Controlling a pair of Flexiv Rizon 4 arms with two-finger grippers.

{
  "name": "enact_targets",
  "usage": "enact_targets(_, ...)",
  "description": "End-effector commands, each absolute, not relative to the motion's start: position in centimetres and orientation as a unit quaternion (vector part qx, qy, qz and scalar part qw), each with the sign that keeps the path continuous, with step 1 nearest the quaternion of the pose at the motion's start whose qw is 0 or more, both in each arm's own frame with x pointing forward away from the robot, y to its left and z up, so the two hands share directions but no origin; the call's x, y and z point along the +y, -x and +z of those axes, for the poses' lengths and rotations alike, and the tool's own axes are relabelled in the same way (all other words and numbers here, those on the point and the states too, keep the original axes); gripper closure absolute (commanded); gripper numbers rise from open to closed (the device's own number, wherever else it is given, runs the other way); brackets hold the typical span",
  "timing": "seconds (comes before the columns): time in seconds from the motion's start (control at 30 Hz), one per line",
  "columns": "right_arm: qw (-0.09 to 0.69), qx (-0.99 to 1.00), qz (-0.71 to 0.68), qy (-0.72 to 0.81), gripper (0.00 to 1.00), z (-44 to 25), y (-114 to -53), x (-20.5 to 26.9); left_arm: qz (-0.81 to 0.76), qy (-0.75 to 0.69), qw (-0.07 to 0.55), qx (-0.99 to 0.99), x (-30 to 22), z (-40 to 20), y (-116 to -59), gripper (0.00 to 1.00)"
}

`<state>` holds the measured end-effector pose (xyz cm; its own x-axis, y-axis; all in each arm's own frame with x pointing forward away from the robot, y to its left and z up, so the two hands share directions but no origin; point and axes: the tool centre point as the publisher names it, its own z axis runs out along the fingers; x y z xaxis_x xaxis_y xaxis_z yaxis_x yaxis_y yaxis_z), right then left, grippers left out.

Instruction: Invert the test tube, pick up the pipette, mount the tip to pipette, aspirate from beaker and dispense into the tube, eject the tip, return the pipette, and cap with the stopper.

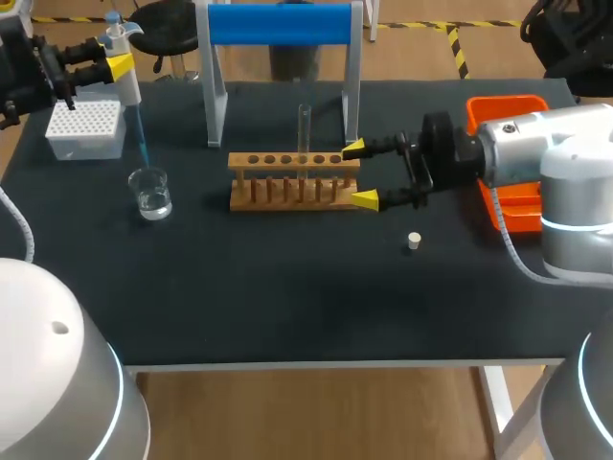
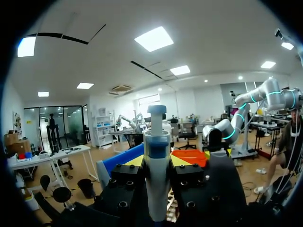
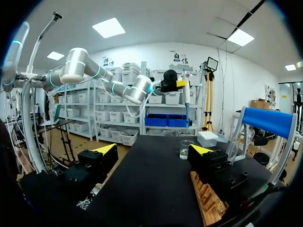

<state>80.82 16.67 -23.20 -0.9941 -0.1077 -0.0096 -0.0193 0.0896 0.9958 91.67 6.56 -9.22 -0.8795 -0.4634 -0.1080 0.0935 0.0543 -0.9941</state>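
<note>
Pipette (image 2: pixel 156 165), clamped upright in the fingers of the left gripper (image 1: pixel 117 65), hangs with its blue tip (image 1: pixel 141 139) at the beaker (image 1: pixel 151 192) mouth, so aspirating well likely means lowering straight until submerged, while the right gripper (image 1: pixel 362 174) stands wide-fingered near the right end of the wooden rack (image 1: pixel 292 182) holding the test tube (image 1: pixel 305 129).

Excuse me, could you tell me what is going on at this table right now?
The left arm has its jaws shut on the pipette, whose blue tip hangs just over the beaker of clear liquid, beside the tip box. The right arm has its jaws open at the end of the wooden rack, gripping nothing. The test tube stands upright in the rack, uncapped. The stopper lies on the table.
</note>
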Motion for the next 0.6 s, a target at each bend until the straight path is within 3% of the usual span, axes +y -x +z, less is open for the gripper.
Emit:
enact_targets(0.03, 0.033, -0.738, -0.673, -0.044, 0.00, -23.2, -80.8, 16.6, -0.675, 0.132, 0.207, 0.696, 6.5, -9.2, -91.7, 1.00)
enact_targets(0.6, -0.003, -0.778, -0.628, 0.015, 0.00, -24.0, -79.4, 20.9, -0.675, 0.132, 0.207, 0.696, 6.5, -9.2, -91.7, 1.00)
